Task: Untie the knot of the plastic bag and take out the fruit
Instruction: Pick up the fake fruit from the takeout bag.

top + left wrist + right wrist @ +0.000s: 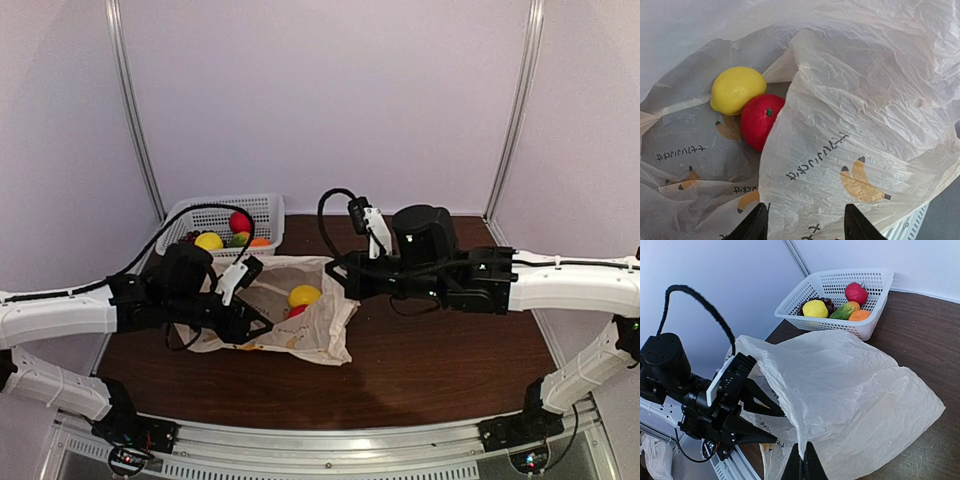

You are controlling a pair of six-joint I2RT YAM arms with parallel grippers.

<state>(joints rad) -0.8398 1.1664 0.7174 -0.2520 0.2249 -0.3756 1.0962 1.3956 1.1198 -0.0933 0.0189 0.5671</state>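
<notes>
Plastic bag [320,335] untied, mouth pinched up by right end effector [802,467]; left end effector [807,225] spread; lemon [736,89], red fruit [760,120] not yet removed.

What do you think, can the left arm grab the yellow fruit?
Probably yes. The right gripper pinches the bag open, and the yellow fruit lies bare ahead of the open left gripper.

One plastic bag [300,320] sits between two robot arms [60,315], holding two fruits: one yellow [737,90], one red [760,120]. Far left, one white basket [875,280] carries four more fruits, one each of red [855,292], yellow [815,308], green [844,311] and orange [859,315], plus one dark cluster [828,303].
</notes>
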